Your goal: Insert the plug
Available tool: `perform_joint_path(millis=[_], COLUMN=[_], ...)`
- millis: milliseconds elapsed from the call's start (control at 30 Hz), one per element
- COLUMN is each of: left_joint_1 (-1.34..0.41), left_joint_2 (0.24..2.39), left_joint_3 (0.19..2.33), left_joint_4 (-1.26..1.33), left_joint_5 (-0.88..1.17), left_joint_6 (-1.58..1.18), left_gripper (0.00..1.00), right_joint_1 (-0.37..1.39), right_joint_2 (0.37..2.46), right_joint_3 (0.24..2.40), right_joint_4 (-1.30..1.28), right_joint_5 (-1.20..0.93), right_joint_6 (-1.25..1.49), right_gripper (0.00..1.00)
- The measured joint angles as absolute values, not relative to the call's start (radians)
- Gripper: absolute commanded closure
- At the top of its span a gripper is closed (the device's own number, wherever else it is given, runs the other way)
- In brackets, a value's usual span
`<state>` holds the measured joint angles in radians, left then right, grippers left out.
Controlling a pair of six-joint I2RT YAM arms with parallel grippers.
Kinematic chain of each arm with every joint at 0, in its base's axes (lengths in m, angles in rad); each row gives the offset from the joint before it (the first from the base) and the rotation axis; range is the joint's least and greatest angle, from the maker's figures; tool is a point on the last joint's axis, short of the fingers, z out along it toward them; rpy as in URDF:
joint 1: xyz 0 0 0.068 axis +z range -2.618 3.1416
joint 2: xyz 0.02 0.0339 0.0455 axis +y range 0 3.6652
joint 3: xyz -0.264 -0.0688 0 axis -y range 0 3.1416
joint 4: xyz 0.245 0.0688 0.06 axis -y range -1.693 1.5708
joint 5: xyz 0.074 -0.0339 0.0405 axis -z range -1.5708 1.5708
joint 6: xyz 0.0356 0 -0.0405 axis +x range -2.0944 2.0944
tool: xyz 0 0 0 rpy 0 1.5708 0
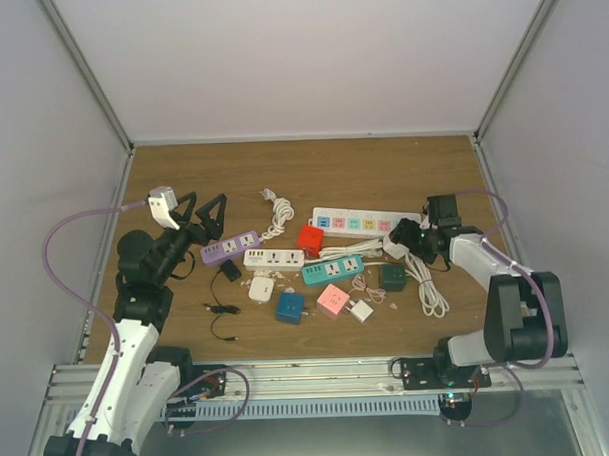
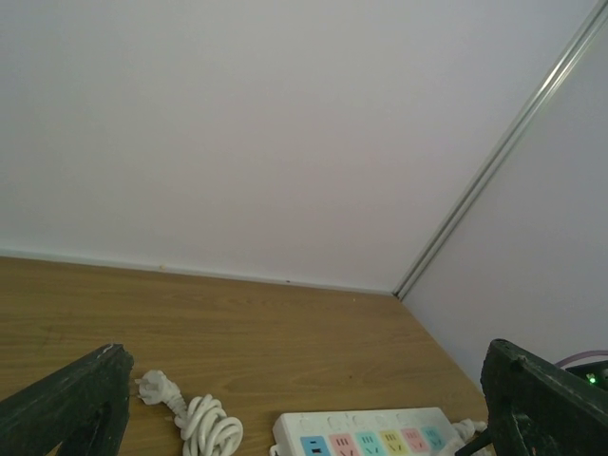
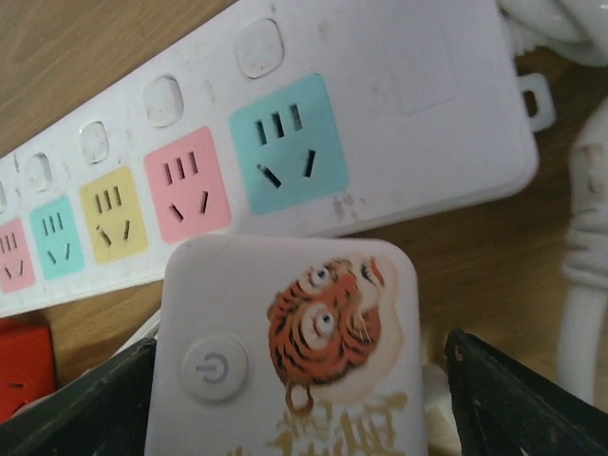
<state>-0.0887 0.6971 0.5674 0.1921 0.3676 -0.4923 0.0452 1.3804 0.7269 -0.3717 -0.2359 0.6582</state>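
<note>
A white cube plug adapter (image 3: 290,351) with a tiger picture and a power button lies between my right fingers, just in front of the long white power strip (image 3: 285,142) with coloured sockets. My right gripper (image 3: 299,380) straddles the cube with its jaws apart; a small gap shows beside the right finger (image 3: 513,399). In the top view the right gripper (image 1: 410,234) sits at the strip's (image 1: 354,223) right end, with the cube (image 1: 395,248) below it. My left gripper (image 1: 202,214) is open and empty, raised at the left; its wrist view (image 2: 309,359) looks across the table to the strip (image 2: 366,432).
Mid-table lie a purple strip (image 1: 230,248), a small white strip (image 1: 274,257), a teal strip (image 1: 333,270), red (image 1: 309,238), blue (image 1: 289,307), pink (image 1: 333,300) and green (image 1: 393,276) cubes. A coiled white cable (image 1: 277,217) lies behind, and loose white cable (image 1: 427,289) under the right arm.
</note>
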Motion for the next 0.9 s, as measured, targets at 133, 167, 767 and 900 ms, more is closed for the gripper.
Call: perform_joint_path(millis=[133,167,767,900], left_joint_1=[-0.088,-0.087,-0.133,-0.224], left_joint_2=[0.704,0.706,0.887,1.05], left_joint_3=[0.567,0.567,0.501,0.568], left_joint_4=[0.191,0.19,0.377,0.354], left_joint_5=[0.366,0.366,0.617,0.681], left_joint_6=[-0.486,-0.485,-0.567,-0.599], left_gripper=[0.01,0.01,0.01,0.01], right_joint_1=[0.046,0.046,0.074,0.117], right_joint_2=[1.421,1.423,1.142,1.089], right_joint_3=[0.728,0.73,0.728,0.669], right_joint_4=[-0.336,-0.334,-0.237,-0.102], right_joint_5=[-0.267,-0.271,-0.469,-0.626], right_joint_6=[0.651,0.651,0.616,0.647], right_gripper=[0.34,0.37,0.46,0.46])
